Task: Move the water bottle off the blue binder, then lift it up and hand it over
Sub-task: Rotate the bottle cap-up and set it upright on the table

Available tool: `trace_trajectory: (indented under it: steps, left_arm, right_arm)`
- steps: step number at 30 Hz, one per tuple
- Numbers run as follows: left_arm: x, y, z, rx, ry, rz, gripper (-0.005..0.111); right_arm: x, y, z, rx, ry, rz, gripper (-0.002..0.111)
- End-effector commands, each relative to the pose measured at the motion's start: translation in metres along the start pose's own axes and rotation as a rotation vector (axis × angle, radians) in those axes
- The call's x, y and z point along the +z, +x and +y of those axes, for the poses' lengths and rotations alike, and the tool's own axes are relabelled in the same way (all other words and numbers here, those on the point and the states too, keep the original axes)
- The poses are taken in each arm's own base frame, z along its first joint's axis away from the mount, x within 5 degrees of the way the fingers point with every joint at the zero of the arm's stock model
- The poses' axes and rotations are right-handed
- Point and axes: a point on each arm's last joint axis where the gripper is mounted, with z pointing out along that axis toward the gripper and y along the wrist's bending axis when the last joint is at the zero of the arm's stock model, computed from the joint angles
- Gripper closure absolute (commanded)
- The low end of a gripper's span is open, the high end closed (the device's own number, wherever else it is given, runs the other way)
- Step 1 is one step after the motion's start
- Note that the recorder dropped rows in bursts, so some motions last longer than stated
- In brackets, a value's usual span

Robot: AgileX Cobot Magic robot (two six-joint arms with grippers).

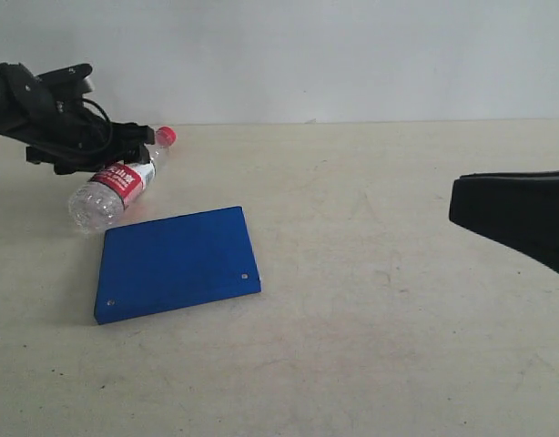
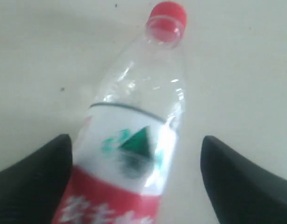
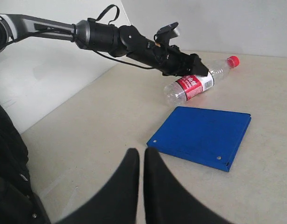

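Bottle [image 1: 114, 188] lies on its side on the table [image 1: 380, 309], off the binder [image 1: 175, 262], just beyond its far left corner. Red cap [image 1: 167, 137] points far and to the right. Whether bottle and binder touch cannot be told.

Binder lies flat and closed, left of centre.

Left gripper [image 1: 134, 147] is over the bottle at the label [image 2: 127, 154]. Jaws are spread, one finger [image 2: 36, 186] against the bottle's side, the other finger [image 2: 246, 186] clear of it with table showing between.

Right gripper [image 3: 141, 154] sits at the right, well apart from both items. Jaws are pressed together, holding nothing.
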Motion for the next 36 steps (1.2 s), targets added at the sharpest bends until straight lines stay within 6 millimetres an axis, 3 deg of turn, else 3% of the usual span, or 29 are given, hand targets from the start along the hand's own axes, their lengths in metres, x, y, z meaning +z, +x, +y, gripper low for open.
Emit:
trace_trajectory:
  steps: [1, 12, 15, 19, 23, 28, 36]
  left_arm:
    - [0.006, -0.011, -0.007, 0.005, 0.016, -0.027, 0.036]
    - [0.040, -0.004, -0.012, 0.038, 0.024, 0.026, 0.036]
    - [0.045, -0.004, -0.012, 0.044, 0.024, 0.033, 0.041]
    - [0.046, -0.001, -0.012, 0.075, 0.027, 0.087, 0.064]
    - [0.044, -0.004, -0.014, 0.077, 0.037, 0.110, 0.102]
    - [0.028, -0.022, -0.021, 0.090, 0.054, 0.074, 0.102]
    - [-0.034, -0.071, -0.036, 0.250, 0.072, -0.128, 0.102]
  right_arm:
    - [-0.001, 0.000, 0.002, 0.002, -0.019, 0.003, 0.109]
    - [-0.001, 0.004, 0.009, 0.068, -0.097, 0.044, 0.109]
    - [-0.001, 0.004, 0.010, 0.071, -0.107, 0.050, 0.109]
    - [-0.001, 0.004, 0.010, 0.071, -0.107, 0.050, 0.109]
    - [-0.001, 0.004, 0.010, 0.071, -0.107, 0.050, 0.109]
    - [-0.001, 0.004, 0.010, 0.071, -0.107, 0.050, 0.109]
    - [-0.001, 0.004, 0.009, 0.071, -0.093, 0.042, 0.109]
